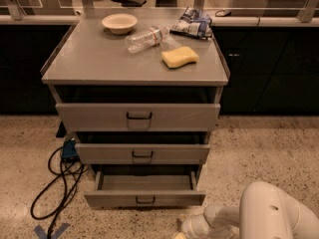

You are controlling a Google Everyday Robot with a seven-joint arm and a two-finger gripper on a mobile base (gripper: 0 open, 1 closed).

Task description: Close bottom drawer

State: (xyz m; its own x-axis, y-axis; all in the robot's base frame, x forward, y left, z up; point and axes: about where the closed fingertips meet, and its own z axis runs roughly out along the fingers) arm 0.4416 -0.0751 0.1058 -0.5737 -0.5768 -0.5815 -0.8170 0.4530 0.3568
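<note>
The bottom drawer [144,199] is the lowest of three grey cabinet drawers. It stands pulled out, showing its shallow bare tray, with a small black wire handle [145,200] on its short front panel. My gripper [178,234] is at the bottom edge of the camera view, below and right of the drawer front, on the end of my white arm [269,213]. It is apart from the drawer and mostly cut off by the frame edge.
The middle drawer [142,153] and top drawer [138,116] stick out slightly. On the cabinet top lie a bowl [119,22], a plastic bottle [146,38], a yellow sponge [179,57] and a snack bag [192,23]. Black cables [57,183] lie on the floor at left.
</note>
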